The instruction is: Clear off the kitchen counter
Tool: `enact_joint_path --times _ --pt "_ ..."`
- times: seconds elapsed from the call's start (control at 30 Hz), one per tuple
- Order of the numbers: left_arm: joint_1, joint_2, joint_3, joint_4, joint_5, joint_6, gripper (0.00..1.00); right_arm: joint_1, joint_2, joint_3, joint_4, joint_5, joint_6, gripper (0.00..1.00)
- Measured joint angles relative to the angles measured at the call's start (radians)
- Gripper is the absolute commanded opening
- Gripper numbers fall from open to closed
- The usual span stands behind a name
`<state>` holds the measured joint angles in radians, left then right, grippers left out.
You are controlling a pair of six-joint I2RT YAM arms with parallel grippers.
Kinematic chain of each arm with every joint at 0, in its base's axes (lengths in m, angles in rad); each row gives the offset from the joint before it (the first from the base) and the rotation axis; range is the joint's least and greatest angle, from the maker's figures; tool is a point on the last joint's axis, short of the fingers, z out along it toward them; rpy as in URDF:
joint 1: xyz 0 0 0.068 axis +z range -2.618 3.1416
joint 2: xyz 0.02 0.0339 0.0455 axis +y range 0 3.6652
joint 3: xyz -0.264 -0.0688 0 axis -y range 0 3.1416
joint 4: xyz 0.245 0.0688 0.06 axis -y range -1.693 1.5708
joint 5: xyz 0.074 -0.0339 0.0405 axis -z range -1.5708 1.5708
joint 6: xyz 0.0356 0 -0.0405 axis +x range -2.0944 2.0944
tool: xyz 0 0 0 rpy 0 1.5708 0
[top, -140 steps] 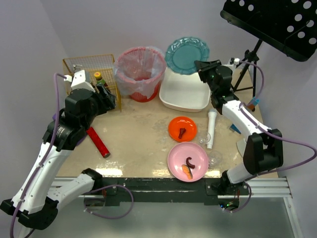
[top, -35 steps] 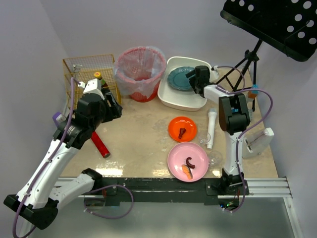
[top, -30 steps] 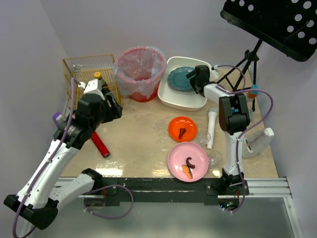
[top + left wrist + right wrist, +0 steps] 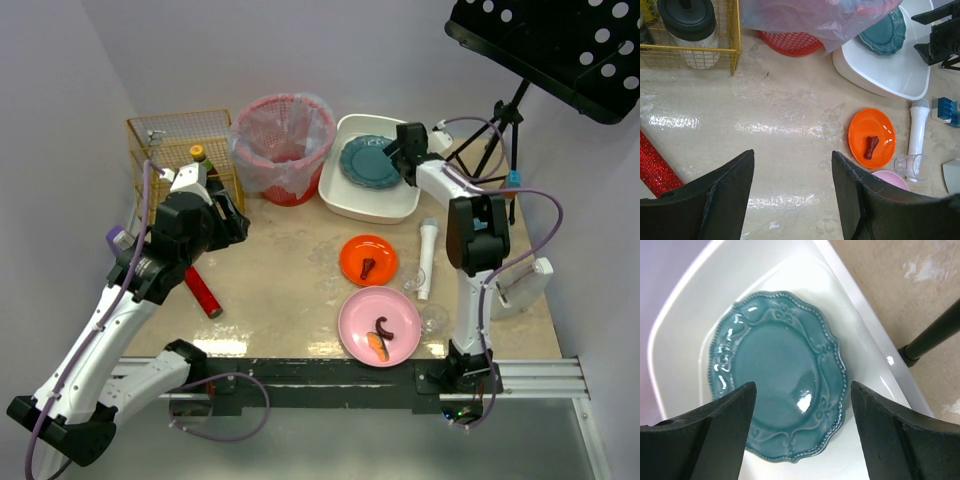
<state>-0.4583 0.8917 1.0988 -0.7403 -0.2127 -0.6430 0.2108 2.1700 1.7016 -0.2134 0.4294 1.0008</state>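
Jaws of the right gripper [image 4: 801,390] are standing wide apart and gripping nothing, hanging directly over a teal scalloped plate [image 4: 780,375]. This plate is lying flat inside the white tub [image 4: 677,320]. Jaws of the left gripper [image 4: 791,160] are likewise standing open and empty, hovering above a bare stretch of the counter [image 4: 790,125].

The counter, a beige marbled top with a black rail [image 4: 330,372] along its front edge, is filling the middle of the overhead view and carrying the remaining items. The tub is sitting at its rear right. Just left of it, a red basket [image 4: 283,150] lined with a clear plastic bag is standing. A yellow wire basket [image 4: 165,135] is occupying the rear left corner, holding a jar with a black lid [image 4: 687,30] and a bottle with an orange cap [image 4: 198,153]. A red glittery tube [image 4: 200,288] is lying on the left side, partly under the left arm.

An orange plate [image 4: 368,258] bearing one dark red piece of food [image 4: 368,267] is resting right of centre. A pink plate [image 4: 378,325] with two food scraps is lying nearer the rail. A white cylinder [image 4: 427,258] is lying just right of the orange plate, with a clear glass [image 4: 907,165] beside its near end and a blue block [image 4: 945,109] to its right. A black perforated stand [image 4: 560,50] is rising beyond the rear right corner.
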Motion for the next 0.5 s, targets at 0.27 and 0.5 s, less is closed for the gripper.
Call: enact_joint_path --times 0.27,0.5 --pt "0.0 -0.002 0.0 0.0 0.0 0.001 0.68 0.001 -0.123 -0.001 -0.003 0.008 -0.032 0.8" --pt "0.0 -0.002 0.0 0.0 -0.006 0.011 0.92 0.032 -0.219 -0.024 -0.011 0.029 -0.054 0.8"
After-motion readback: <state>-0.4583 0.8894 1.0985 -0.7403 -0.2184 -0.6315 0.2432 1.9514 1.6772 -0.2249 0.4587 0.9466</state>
